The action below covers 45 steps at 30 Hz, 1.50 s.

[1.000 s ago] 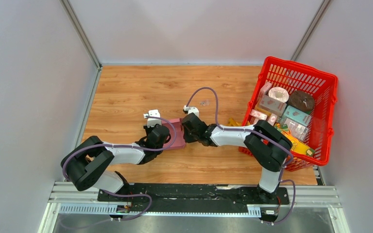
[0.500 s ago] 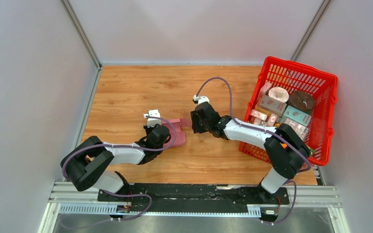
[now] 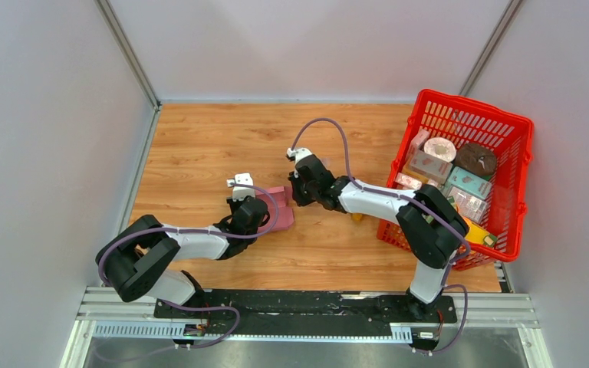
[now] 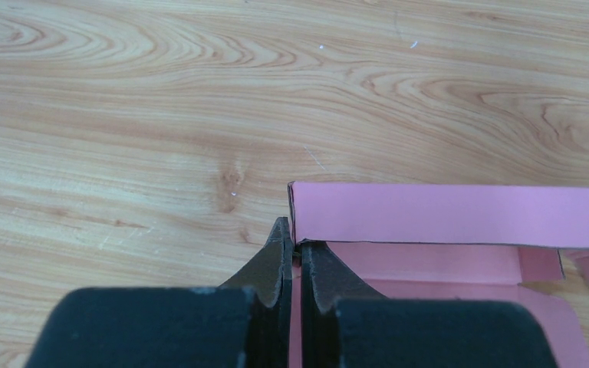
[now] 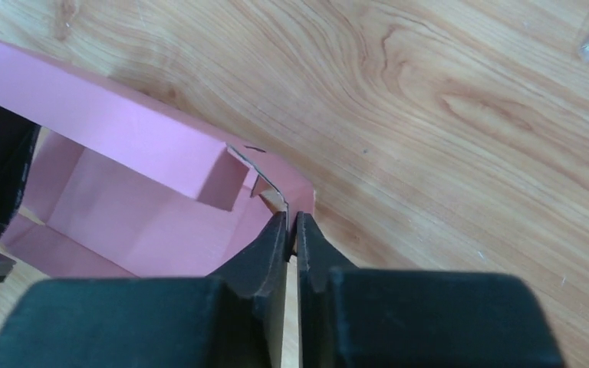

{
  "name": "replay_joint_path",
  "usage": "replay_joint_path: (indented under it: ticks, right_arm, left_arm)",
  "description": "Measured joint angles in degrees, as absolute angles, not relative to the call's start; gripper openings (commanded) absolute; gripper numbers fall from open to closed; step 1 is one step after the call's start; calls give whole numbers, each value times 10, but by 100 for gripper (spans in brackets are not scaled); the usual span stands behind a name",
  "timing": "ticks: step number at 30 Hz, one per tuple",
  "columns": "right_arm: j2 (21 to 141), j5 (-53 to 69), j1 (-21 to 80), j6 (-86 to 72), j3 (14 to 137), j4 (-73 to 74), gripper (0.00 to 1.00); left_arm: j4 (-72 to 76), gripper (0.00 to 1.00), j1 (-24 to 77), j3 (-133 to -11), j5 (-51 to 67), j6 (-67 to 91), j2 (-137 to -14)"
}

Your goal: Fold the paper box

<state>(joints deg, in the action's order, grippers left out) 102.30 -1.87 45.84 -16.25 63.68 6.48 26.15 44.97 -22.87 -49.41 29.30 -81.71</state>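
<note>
On table (image 3: 199, 138) | left gripper (image 4: 291, 238) pinching paper box (image 4: 445, 215) edge | right gripper (image 5: 291, 222) closed at flap

Wooden table (image 3: 199, 138) with paper box (image 3: 284, 218), basket (image 3: 523, 184)

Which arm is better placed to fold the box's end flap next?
Right. The right gripper is pinched on the loose end flap of the paper box; the left gripper is clamped on the opposite corner, anchoring it.
</note>
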Motion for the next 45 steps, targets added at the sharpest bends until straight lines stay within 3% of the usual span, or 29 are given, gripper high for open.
replay_joint_path:
  ticks: [11,28,33,37,40,45]
  right_arm:
    - [1034,-71,502,-228,701,162,0]
    - [1082,-87,499,-469,772,244,9]
    - [1084,-82,500,-507,772,239,19]
    - [1077,-68,500,-455,747,201,39]
    - [1041,-56,501,-361,695,183,45]
    - [955,-51,489,-228,647,183,47]
  left_arm:
    - [263,0,449,-229,-496,295,-819]
    - [265,0,449,-229,-488,295,-818]
    - [265,0,449,-229,-488,295,-818]
    - [263,0,449,-229,-488,295,-817]
    - [262,0,449,-229,-485,295,-815]
    - [261,0,449,-229,-485,295,-814]
